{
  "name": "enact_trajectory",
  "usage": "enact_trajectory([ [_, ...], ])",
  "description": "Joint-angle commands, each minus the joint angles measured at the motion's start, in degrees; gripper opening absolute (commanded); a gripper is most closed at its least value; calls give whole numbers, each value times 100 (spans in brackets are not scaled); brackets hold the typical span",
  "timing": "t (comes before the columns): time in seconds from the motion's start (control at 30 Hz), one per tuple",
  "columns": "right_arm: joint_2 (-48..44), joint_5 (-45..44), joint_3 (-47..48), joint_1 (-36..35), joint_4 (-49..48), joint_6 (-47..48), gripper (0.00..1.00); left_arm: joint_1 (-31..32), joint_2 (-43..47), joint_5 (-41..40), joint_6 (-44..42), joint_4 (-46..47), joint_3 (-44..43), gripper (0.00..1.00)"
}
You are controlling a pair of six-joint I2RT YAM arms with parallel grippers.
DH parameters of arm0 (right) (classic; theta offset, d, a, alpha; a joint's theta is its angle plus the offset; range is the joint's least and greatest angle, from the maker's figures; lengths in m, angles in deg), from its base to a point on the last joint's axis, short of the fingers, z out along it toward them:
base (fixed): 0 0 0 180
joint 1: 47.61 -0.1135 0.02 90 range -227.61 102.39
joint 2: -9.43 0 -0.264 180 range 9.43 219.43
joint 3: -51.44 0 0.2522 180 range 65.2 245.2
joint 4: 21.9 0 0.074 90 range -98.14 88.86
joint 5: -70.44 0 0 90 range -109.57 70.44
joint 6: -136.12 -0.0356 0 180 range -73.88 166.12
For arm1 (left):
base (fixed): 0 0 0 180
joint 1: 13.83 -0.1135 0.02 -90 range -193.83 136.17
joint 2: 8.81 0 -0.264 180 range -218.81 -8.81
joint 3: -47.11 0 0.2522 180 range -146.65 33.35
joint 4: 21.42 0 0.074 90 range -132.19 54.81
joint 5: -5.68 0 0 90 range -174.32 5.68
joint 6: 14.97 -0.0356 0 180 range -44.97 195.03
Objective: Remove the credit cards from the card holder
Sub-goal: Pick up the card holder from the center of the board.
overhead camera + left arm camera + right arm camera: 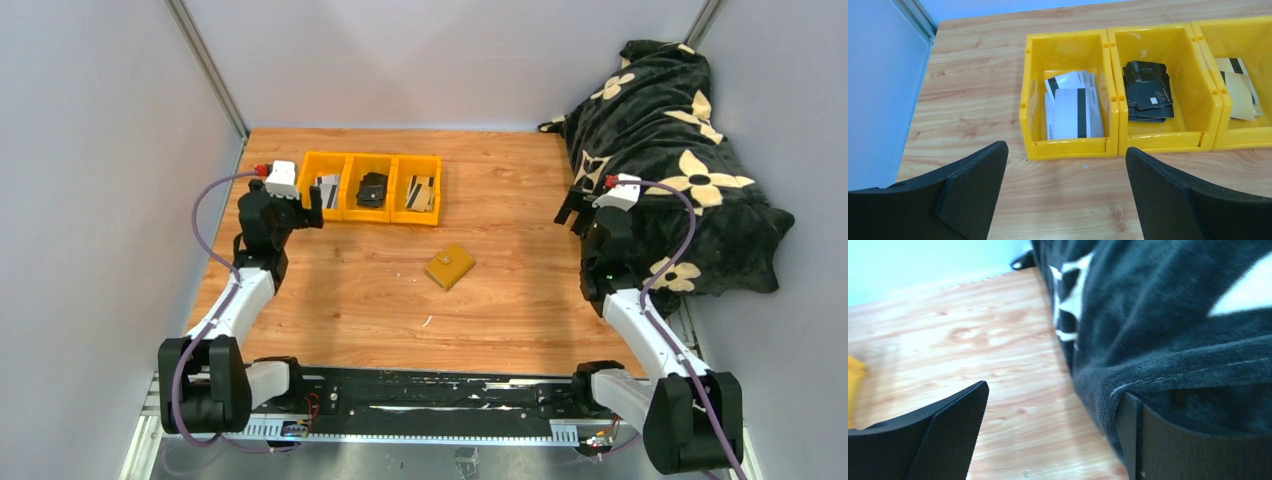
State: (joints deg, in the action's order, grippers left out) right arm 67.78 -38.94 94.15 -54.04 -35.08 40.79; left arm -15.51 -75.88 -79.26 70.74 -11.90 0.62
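Pre-grasp; left gripper (1066,152) & right gripper (1054,392) spread wide, empty, well apart from closed mustard-yellow folding wallet (449,266) at ctr. Next: reach in, pin, unsnap.

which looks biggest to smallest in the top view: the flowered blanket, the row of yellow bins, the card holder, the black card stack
1. flowered blanket, by far
2. row of yellow bins
3. card holder
4. black card stack, only somewhat smaller than the holder
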Motion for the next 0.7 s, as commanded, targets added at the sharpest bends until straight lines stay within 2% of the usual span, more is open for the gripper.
enact_trajectory([
  [0.0, -63, 841, 574, 24, 1464, -1638, 96, -313, 123, 773, -182, -2134, -802, 100],
  [0.07, -58, 983, 944, 220, 2216, -2460, 96, -533, 72, 1205, -122, -2928, -1222, 100],
  [0.1, -18, 1405, 1020, 302, 2235, -2613, 96, -617, 50, 1343, -90, -3199, -1392, 100],
  [0.17, 128, 2311, 1119, 312, 2091, -2578, 96, -718, 29, 1499, -80, -3636, -1691, 100],
  [0.23, 323, 2674, 1259, 177, 2275, -2656, 96, -750, 77, 1535, -112, -3944, -1865, 100],
  [0.33, 567, 2170, 1630, -555, 3116, -2463, 96, -764, 300, 1538, -133, -4117, -1883, 100],
  [0.5, 867, 1123, 1650, -1788, 3342, -2526, 96, -764, 521, 1588, -173, -4453, -1904, 100],
  [0.67, 1609, 541, 1759, -2736, 3325, -2802, 96, -769, 670, 1741, -262, -4787, -1948, 100],
])
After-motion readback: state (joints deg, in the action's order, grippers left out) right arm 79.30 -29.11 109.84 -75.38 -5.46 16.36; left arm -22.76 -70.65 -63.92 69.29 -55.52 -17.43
